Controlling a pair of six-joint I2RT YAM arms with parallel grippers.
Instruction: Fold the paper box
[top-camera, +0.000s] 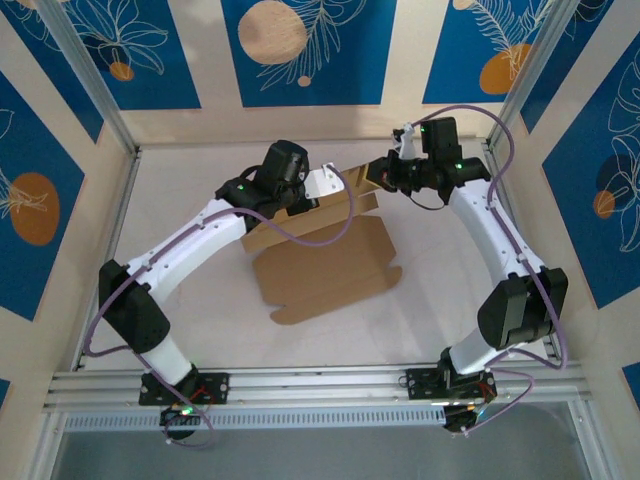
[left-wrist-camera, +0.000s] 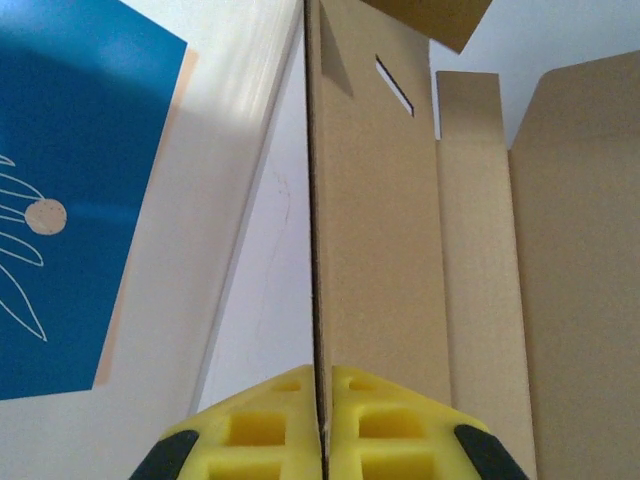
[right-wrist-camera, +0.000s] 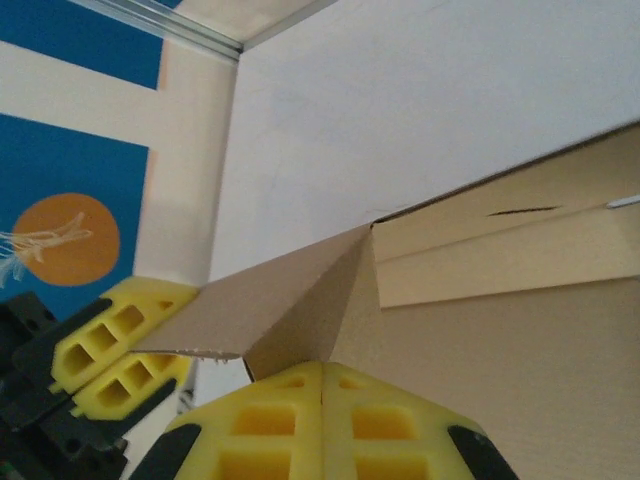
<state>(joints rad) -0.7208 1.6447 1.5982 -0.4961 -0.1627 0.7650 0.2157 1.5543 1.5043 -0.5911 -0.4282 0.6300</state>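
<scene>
- Left arm (top-camera: 190, 240): smooth white curved shells joined by blocky black joint housings.
- Right arm (top-camera: 490, 225): the same white shells and black housings, with a large black elbow block (top-camera: 522, 305).
- A purple cable (top-camera: 100, 310) runs along the left arm, and another loops over the right one.
- Small green lights (top-camera: 241, 187) glow on the black wrist housings and at the bases.
- Bases (top-camera: 185, 388): black plates with red wiring, bolted to a silver ribbed rail (top-camera: 320, 385) at the desk's near edge.
- Left fingers (left-wrist-camera: 260, 430): bright yellow blocks with rectangular pockets and black corners.
- Right fingers (right-wrist-camera: 260, 440): the same yellow pocketed blocks with black corners.
- A white bracket (top-camera: 322, 183) sits on the left wrist.
</scene>
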